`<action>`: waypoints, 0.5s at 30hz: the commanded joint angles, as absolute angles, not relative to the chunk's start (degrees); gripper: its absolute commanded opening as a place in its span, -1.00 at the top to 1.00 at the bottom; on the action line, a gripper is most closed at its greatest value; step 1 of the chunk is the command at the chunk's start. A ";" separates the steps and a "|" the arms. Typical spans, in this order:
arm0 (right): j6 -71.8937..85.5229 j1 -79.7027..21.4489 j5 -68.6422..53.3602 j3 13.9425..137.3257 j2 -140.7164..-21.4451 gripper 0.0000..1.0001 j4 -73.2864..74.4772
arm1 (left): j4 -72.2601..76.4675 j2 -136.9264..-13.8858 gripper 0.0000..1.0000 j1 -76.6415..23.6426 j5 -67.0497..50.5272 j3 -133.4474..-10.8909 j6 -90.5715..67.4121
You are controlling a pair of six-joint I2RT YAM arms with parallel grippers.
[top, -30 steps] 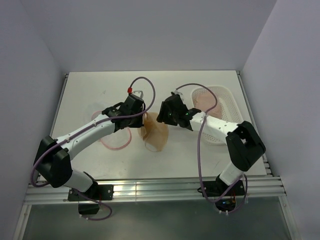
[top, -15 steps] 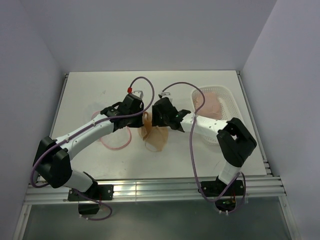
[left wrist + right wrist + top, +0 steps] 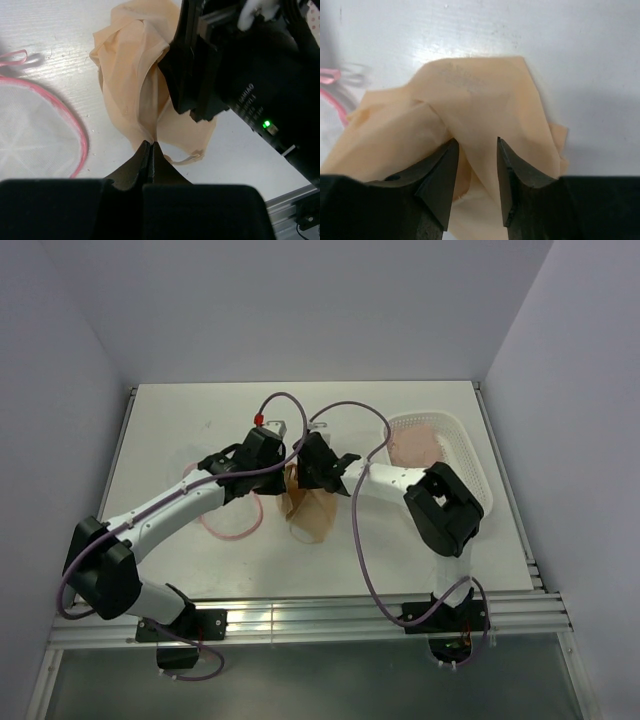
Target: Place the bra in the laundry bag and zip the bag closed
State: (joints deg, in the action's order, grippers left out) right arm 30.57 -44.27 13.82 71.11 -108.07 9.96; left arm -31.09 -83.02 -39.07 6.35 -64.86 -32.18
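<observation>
Bra (image 3: 308, 508) sits bunched on the table (image 3: 180, 430) just beside the laundry bag (image 3: 236, 523) (the round mesh one with the pink rim), not in it. The left gripper (image 3: 150, 145) is clamped tight on a fold of it. On the side away from the bag, the right gripper (image 3: 475, 150) has narrowly parted fingers astride a ridge of cloth; whether they pinch it I can't tell.
</observation>
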 commanded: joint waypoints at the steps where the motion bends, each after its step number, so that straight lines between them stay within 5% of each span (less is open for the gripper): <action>1: 30.06 -42.90 15.21 75.23 -109.59 0.13 9.23 | -30.50 -79.72 1.00 -38.85 5.10 -64.51 -31.03; 8: 31.02 -38.95 12.22 75.41 -109.34 0.66 9.58 | -32.52 -75.59 1.00 -38.85 3.34 -63.99 -30.24; 15: 31.81 -34.47 6.78 75.32 -108.54 0.74 9.93 | -34.19 -72.43 1.00 -38.85 3.87 -62.40 -30.23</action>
